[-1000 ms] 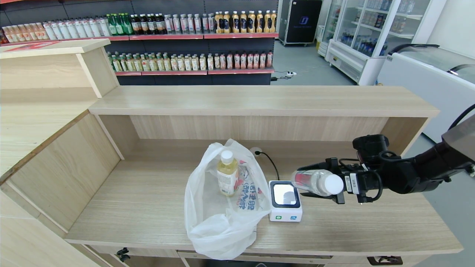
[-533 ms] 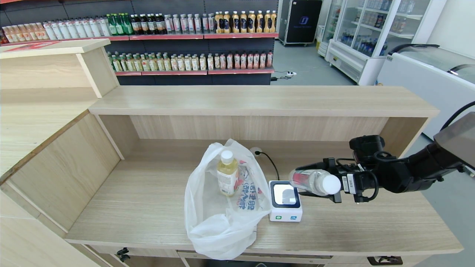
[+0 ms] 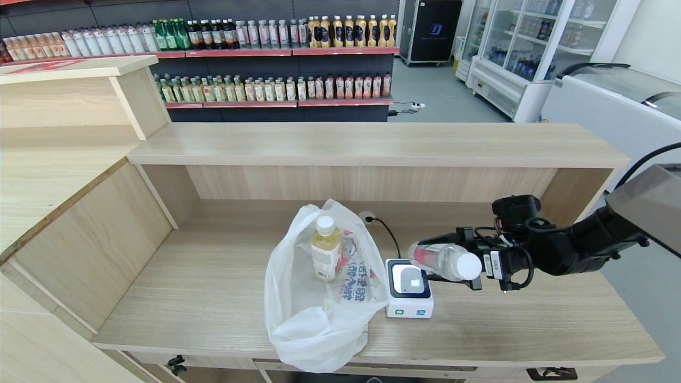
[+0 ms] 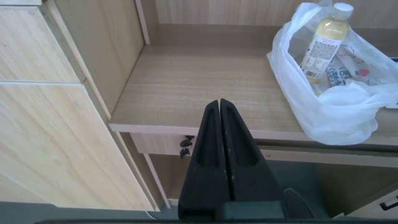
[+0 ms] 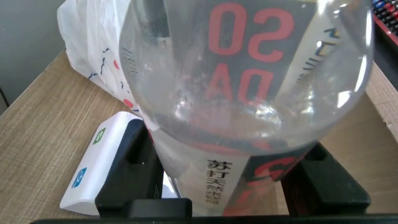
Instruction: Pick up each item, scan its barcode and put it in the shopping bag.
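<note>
Two bottles are present at the desk.

1. Item in hand: a clear plastic bottle with a white cap and a red and white label with red lettering. It lies on its side in the air, cap towards the desk's right end. It sits above the right side of the scanner without touching it. The wrist view looks along its rounded clear base, and the liquid inside appears colourless.

2. Right gripper: closed around the body of the clear bottle, one black finger on each side. It hangs over the right half of the desk.

3. Left gripper: fingers pressed together with nothing between them. It hangs off the desk's near left corner, higher than the desktop.

4. Scanner: a small white box with a dark-framed glass window on top. It stands near the near edge, slightly right of the middle. A black cable runs from behind it to a round socket near the back wall.

5. Shopping bag: thin white plastic with red and blue print, mouth open. It sits at the middle of the desk, touching the scanner's left side and sagging over the near edge.

6. Item in bag: a bottle of pale yellow drink with a white cap and a label, standing upright.
</note>
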Available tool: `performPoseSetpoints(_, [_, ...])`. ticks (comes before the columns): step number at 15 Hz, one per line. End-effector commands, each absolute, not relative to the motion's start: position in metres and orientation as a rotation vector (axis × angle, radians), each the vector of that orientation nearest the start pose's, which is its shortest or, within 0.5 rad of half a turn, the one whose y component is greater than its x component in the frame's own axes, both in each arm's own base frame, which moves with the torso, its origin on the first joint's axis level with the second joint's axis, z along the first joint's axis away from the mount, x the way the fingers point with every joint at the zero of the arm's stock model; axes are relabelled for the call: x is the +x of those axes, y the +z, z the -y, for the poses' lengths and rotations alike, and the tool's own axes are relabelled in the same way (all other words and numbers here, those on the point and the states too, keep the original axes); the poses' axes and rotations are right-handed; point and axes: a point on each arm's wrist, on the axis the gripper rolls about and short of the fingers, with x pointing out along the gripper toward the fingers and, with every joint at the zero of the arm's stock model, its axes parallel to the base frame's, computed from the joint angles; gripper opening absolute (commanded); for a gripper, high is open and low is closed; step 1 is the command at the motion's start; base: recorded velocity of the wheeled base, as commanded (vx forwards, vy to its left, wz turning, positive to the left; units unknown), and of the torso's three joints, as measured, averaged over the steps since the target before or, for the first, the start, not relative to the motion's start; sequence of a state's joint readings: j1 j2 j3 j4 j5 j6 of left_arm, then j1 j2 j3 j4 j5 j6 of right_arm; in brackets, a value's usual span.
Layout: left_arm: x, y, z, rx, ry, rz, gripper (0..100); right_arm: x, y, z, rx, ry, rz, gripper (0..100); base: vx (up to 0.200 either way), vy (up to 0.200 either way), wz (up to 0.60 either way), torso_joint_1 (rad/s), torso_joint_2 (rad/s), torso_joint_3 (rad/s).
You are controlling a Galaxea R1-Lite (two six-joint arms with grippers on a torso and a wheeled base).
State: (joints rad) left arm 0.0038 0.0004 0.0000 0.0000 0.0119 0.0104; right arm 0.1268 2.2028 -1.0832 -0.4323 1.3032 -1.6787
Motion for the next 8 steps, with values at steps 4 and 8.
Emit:
performPoseSetpoints(4, [-0.0228,0.0755,-0.0002,0.011,0.017,0.0,0,0.3856,0.0567,-0.0749,-0.922,1.446,0.634,0,0.0,0.0,0.0,0.0,0.0,0.0])
performPoseSetpoints(8, [-0.0228,0.0755,-0.0002,0.011,0.017,0.0,0,0.3874,0.0558,-0.0746,-0.923,1.444,0.634,0,0.0,0.0,0.0,0.0,0.0,0.0])
